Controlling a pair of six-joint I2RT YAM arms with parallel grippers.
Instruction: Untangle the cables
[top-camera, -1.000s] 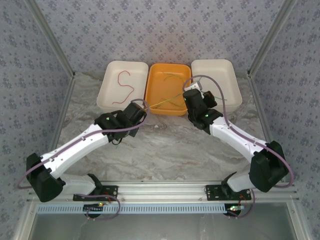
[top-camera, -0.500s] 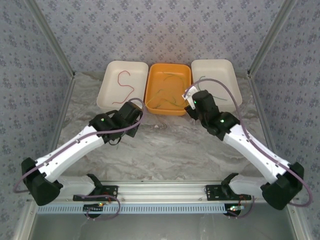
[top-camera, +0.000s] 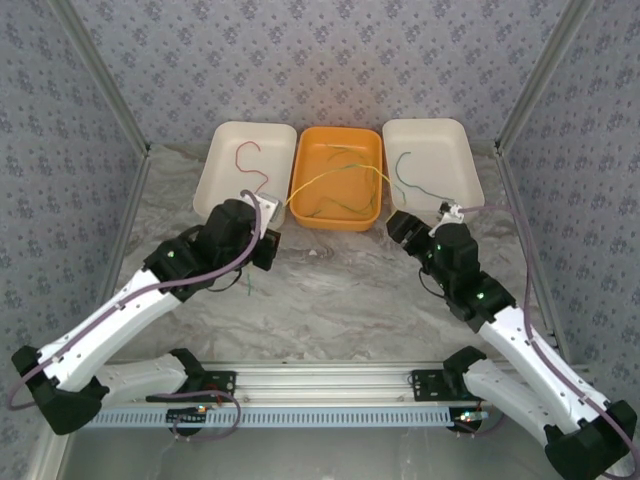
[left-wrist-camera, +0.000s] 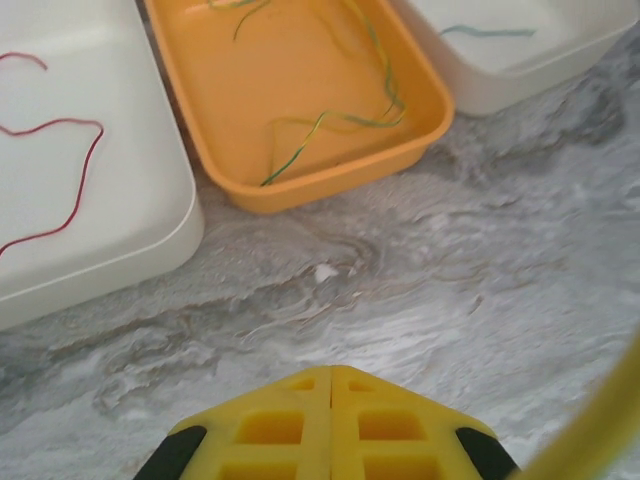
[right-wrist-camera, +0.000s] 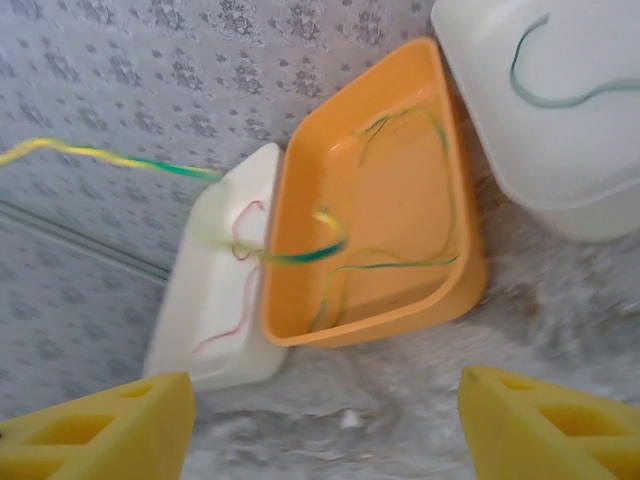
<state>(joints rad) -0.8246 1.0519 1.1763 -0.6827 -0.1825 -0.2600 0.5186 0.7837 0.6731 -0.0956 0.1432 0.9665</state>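
Note:
My left gripper is shut in front of the left white tray. A yellow-green cable rises from it and arcs through the air over the orange tray. More yellow-olive cables lie in that tray. The red cable lies in the left tray. The green cable lies in the right white tray. My right gripper is open and holds nothing, just in front of the orange tray's right corner.
The three trays stand side by side at the back of the marbled table. A small white fleck lies in front of the orange tray. Patterned walls close the back and both sides. The arms' base rail runs along the near edge.
My right gripper has opened, let go of the stretched cable and drawn back to the near right. My left gripper, still shut, has risen, and the cable now arcs slack.

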